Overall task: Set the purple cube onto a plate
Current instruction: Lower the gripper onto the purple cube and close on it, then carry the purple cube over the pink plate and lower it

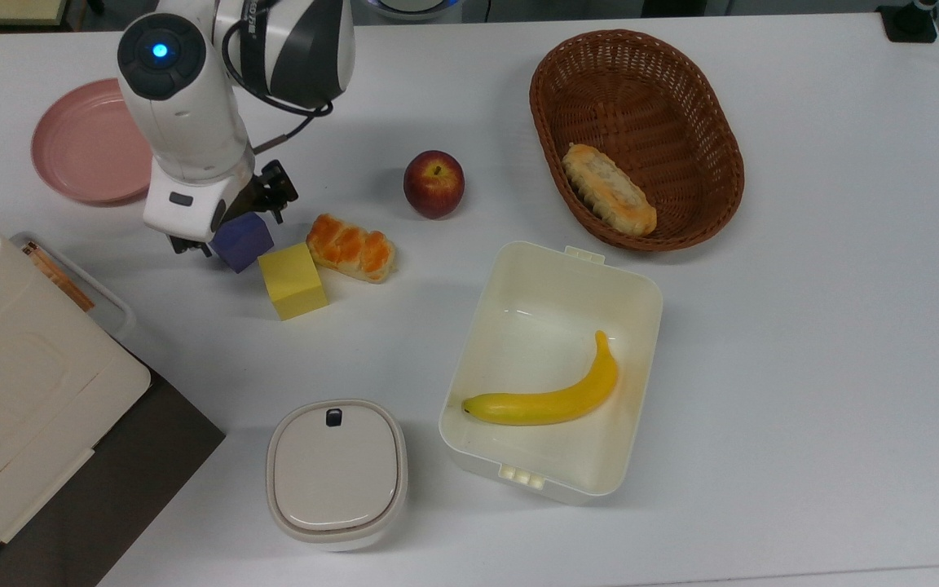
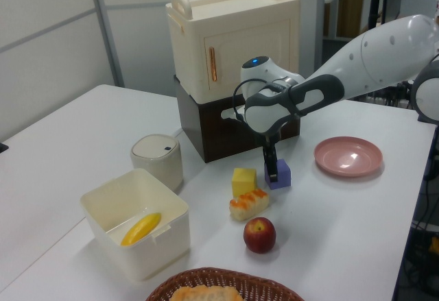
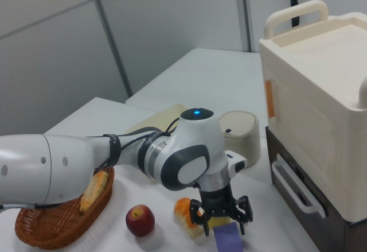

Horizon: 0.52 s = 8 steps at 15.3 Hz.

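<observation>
- Purple cube (image 1: pixel 243 240) sits flat on the table (image 1: pixel 804 342), corners turned diagonally, near the yellow cube (image 1: pixel 293 280), apart from the plate (image 1: pixel 82 143).
- Gripper (image 3: pixel 220 213) points straight down over the purple cube, fingers spread, 1 at each side.

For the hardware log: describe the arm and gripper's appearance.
The arm has glossy white rounded shells with dark grey bands at the joints, a glowing blue light on the wrist joint cap and a black cable looping beside it. The gripper is black with two slim fingers under a white hand body.
</observation>
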Each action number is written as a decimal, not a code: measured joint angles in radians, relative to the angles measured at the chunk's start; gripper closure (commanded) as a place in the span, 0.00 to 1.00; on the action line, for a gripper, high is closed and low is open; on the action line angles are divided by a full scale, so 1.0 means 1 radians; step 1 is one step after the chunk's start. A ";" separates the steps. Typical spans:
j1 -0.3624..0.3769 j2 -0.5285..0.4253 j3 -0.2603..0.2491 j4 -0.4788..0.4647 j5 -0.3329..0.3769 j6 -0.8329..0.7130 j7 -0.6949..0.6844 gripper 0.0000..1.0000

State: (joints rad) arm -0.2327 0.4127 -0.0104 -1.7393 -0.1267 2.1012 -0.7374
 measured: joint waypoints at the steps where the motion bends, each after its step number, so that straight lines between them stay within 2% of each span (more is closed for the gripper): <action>1: 0.000 0.002 0.000 0.000 0.000 0.004 0.000 0.57; 2: -0.001 0.002 0.000 0.001 0.000 0.005 0.000 0.71; 3: -0.001 0.002 0.000 0.004 0.000 0.005 0.000 0.80; 5: -0.002 -0.003 0.000 0.014 0.000 0.005 0.000 0.93; 8: -0.011 -0.040 0.000 0.046 0.000 -0.070 0.000 0.93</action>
State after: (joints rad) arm -0.2432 0.3728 -0.0104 -1.6936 -0.1267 2.0313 -0.7374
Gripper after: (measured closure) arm 0.454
